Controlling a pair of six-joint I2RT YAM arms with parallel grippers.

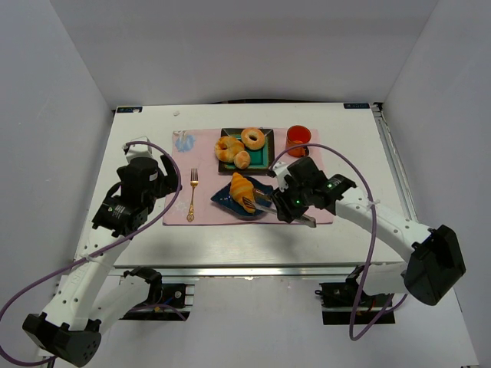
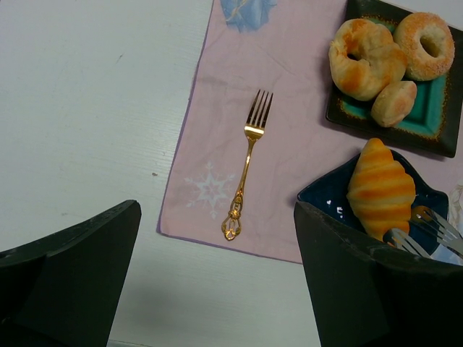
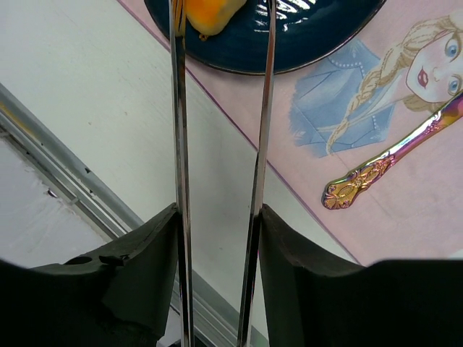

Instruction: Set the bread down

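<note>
Carefully: your right end effector (image 3: 217,238) is clamped on the tongs (image 3: 178,144), tips at one end of the bread (image 1: 243,190) lying on the blue plate (image 1: 222,201). Withdraw crooked and a tip may drag it off. Your left end effector (image 2: 217,217) gapes, empty. One bread, three tray (image 1: 271,149) pastries (image 1: 242,159), one fork (image 1: 192,193), one cup (image 1: 298,139).

Bright, even light, soft shadows. Glare streaks the dark plate (image 3: 318,32); close fingers (image 3: 304,289) sit slightly blurred.
</note>
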